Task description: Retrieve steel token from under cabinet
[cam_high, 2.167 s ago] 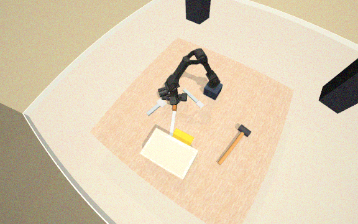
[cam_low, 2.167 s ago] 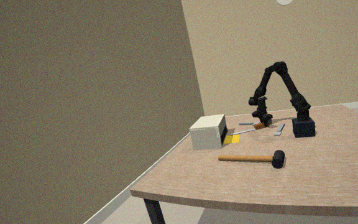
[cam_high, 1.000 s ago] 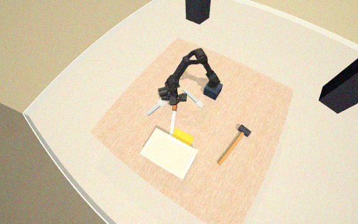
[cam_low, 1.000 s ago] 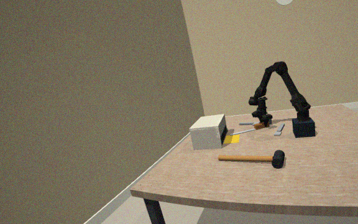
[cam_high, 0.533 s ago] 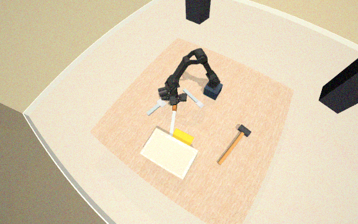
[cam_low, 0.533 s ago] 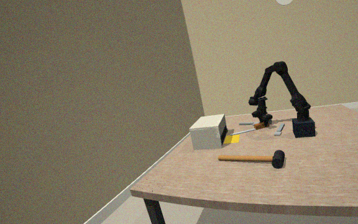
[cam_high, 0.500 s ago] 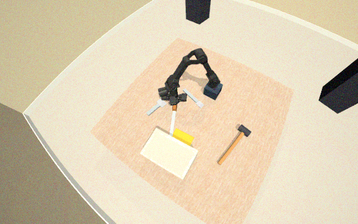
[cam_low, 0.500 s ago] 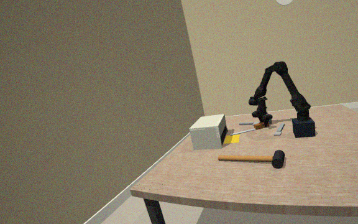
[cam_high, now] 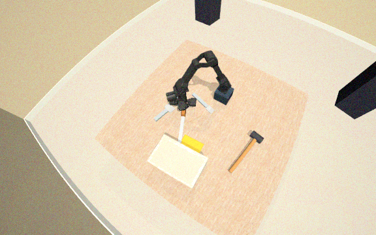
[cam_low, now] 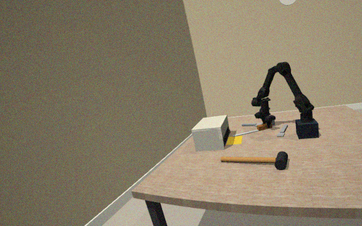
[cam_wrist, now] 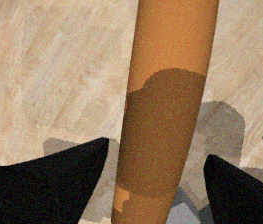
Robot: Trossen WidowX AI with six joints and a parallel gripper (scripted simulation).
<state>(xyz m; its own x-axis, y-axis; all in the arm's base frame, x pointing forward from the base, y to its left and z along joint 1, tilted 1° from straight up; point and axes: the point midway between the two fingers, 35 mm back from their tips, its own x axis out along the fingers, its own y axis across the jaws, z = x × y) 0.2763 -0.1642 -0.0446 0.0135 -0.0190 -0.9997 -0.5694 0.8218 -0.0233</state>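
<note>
The cream cabinet [cam_high: 178, 160] [cam_low: 209, 138] stands with the yellow marked area [cam_high: 192, 143] [cam_low: 237, 140] along its front. The token is not visible in any view. A long tool has an orange handle [cam_high: 183, 113] [cam_low: 261, 127] [cam_wrist: 177, 40] and a thin pale blade [cam_high: 181, 127] [cam_low: 247, 133]. The blade's far end reaches the cabinet's front, at one end of the yellow area; whether it goes underneath cannot be told. My gripper [cam_high: 183, 109] [cam_low: 267, 125] [cam_wrist: 158, 153] is open, its fingers on either side of the handle, with gaps showing on both sides in the wrist view.
A hammer [cam_high: 243, 155] [cam_low: 250, 159] lies on the table to the right of the cabinet in the top view. One grey flat tool [cam_high: 162, 114] [cam_low: 249, 125] lies left of the gripper there; another [cam_high: 202, 102] [cam_low: 283, 129] lies between gripper and arm base [cam_high: 223, 95] [cam_low: 307, 129].
</note>
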